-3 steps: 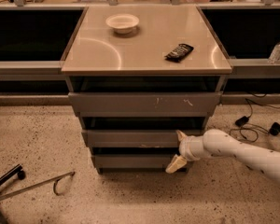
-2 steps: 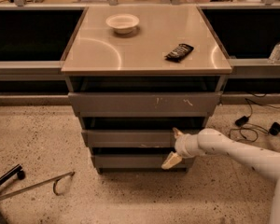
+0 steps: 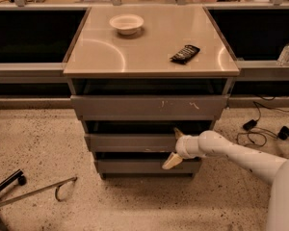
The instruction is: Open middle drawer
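The cabinet has three grey drawer fronts. The top drawer front [image 3: 149, 107] carries white scratch marks. The middle drawer [image 3: 130, 142] is a plain grey front below it. The bottom drawer front [image 3: 135, 166] sits nearest the floor. My gripper [image 3: 174, 147] reaches in from the right on a white arm [image 3: 231, 154]. Its cream fingers [image 3: 171, 160] are spread, one at the middle drawer's upper edge and one below its lower edge, near the front's right end. The gripper is open.
The cabinet's tan top [image 3: 149, 42] holds a white bowl [image 3: 126, 23] and a dark snack bag [image 3: 185, 54]. A water bottle [image 3: 286, 50] stands on the right ledge. Cables [image 3: 260, 129] lie on the floor to the right, and a metal frame [image 3: 33, 191] lies at lower left.
My gripper has moved left along the middle drawer front, and its fingers now straddle the front's right part. The drawers have not visibly moved.
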Motion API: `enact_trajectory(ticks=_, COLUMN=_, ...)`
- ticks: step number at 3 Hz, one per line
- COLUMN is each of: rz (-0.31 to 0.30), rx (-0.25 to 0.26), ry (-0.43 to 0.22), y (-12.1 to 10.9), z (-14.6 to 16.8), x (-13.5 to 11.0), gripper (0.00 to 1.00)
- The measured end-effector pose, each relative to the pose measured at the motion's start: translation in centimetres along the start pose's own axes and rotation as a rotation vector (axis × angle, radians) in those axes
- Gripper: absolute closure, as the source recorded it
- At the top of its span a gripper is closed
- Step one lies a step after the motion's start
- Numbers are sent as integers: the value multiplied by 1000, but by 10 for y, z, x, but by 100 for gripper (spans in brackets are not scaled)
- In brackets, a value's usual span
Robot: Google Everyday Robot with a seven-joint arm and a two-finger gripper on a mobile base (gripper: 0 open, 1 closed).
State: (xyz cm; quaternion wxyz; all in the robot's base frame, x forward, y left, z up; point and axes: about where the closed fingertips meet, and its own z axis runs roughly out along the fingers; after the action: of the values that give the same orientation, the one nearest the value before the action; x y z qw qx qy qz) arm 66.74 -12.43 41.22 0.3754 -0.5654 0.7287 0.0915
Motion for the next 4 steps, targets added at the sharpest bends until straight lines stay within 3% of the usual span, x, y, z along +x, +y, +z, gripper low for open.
enact_trajectory(ticks=1, rz=2, rx=-24, ry=6, y=-5, z=13, x=-3, gripper=0)
enact_trajectory(ticks=2, rz=69, rx=-111, ry=31, y=-9, z=20, x=-6, gripper=0)
enact_trajectory(ticks=4, rz=184, rx=-385, ry=58, y=37, z=-29, x=-18, gripper=0)
